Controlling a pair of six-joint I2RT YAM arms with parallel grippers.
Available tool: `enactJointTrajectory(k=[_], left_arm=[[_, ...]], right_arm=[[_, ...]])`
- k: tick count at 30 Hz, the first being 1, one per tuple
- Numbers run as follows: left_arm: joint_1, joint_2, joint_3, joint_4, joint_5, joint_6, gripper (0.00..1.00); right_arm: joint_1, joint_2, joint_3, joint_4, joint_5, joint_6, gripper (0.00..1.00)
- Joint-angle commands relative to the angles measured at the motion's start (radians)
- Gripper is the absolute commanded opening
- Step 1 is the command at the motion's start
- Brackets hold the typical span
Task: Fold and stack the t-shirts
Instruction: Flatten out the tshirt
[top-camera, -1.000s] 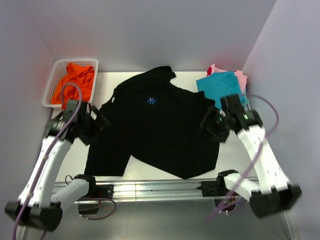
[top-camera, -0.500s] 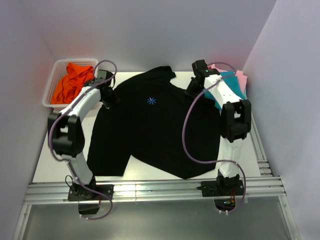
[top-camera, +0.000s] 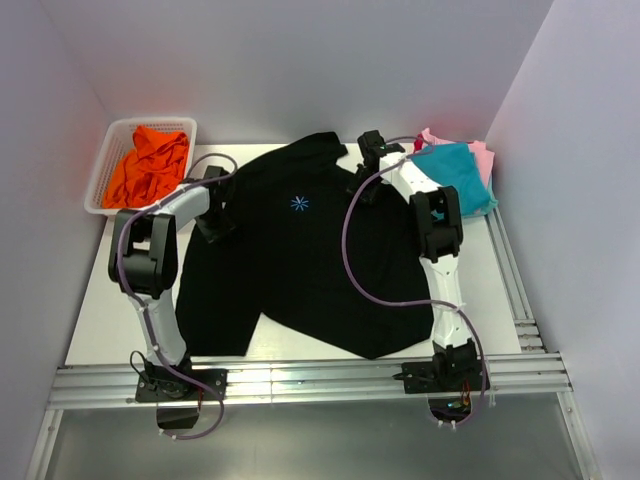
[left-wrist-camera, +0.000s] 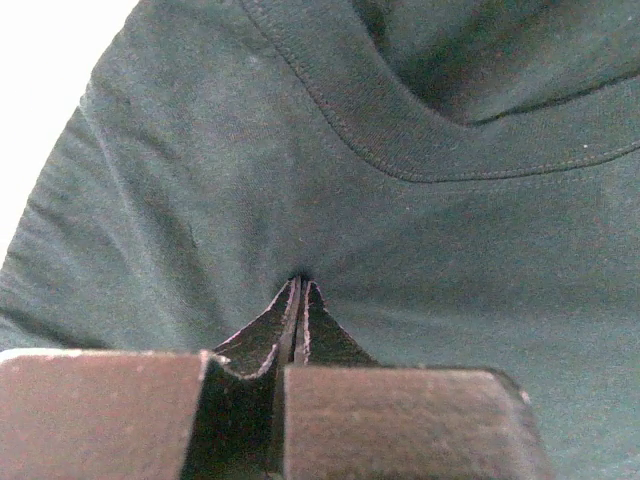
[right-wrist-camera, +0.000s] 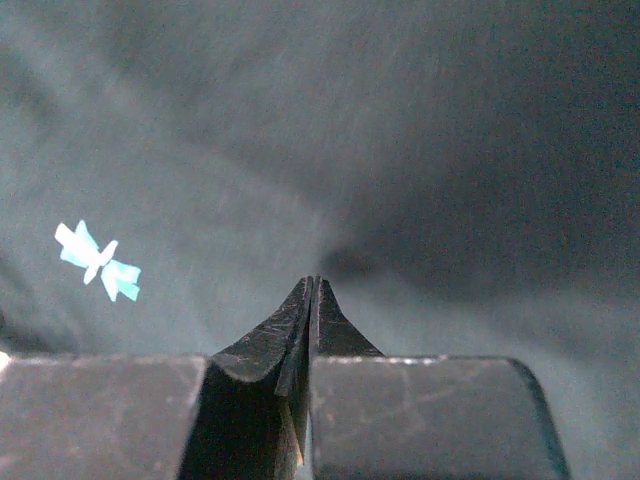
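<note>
Fingers of the left gripper (left-wrist-camera: 300, 292) were seen pressed fully together on a pinch of the black t-shirt (top-camera: 300, 260) near its collar (left-wrist-camera: 420, 150), and those of the right gripper (right-wrist-camera: 312, 288) likewise, beside the starburst logo (right-wrist-camera: 98, 260). The shirt was spread flat across the table (top-camera: 110, 320).

The black tee (top-camera: 300, 280) is covering the middle of the table (top-camera: 105, 310), leaving bare strips running down the left and right sides. The white basket (top-camera: 101, 178) is blocking the far left corner, and the teal and pink stack (top-camera: 462, 172) is blocking the far right. The left arm (top-camera: 150, 255) and right arm (top-camera: 440, 245) are arching over the tee's edges, narrowing the way in between them. The walls (top-camera: 300, 60) are closing in the back and both sides.
</note>
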Motion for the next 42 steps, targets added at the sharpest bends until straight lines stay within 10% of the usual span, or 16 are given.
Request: enactJointTrajectory(k=[1,14,23,25,26,29,35,42], left_arm=[[0.009,-0.015,-0.129,-0.069,-0.061,-0.036,0.00],[-0.017,-0.422,-0.472,-0.204,-0.060,-0.236,0.00],[-0.017,-0.490,-0.395,-0.224,-0.068,-0.236,0.00],[-0.017,-0.456,-0.360,-0.210,-0.069,-0.224,0.00],[-0.017,-0.445,-0.316,-0.199,-0.072,-0.202,0.03],[-0.017,-0.396,-0.202,-0.167,-0.084,-0.163,0.17],[-0.015,-0.225,0.147,-0.242,-0.082,-0.121,0.76],[-0.023,-0.298,0.194,-0.239,0.040,-0.139,0.83]], right_arm=[[0.009,0.077,0.098,0.012,-0.041,0.028,0.00],[0.103,0.290,0.312,0.191,-0.281,0.198,0.00],[0.134,0.219,0.240,0.218,-0.273,0.114,0.00],[0.112,0.177,0.260,0.195,-0.237,0.085,0.27],[0.103,0.162,0.281,0.170,-0.226,0.061,0.53],[0.057,0.064,0.289,0.143,-0.180,0.019,0.77],[-0.034,-0.212,0.246,0.040,-0.140,-0.016,0.79],[-0.069,-0.701,-0.197,-0.131,0.029,-0.075,0.65]])
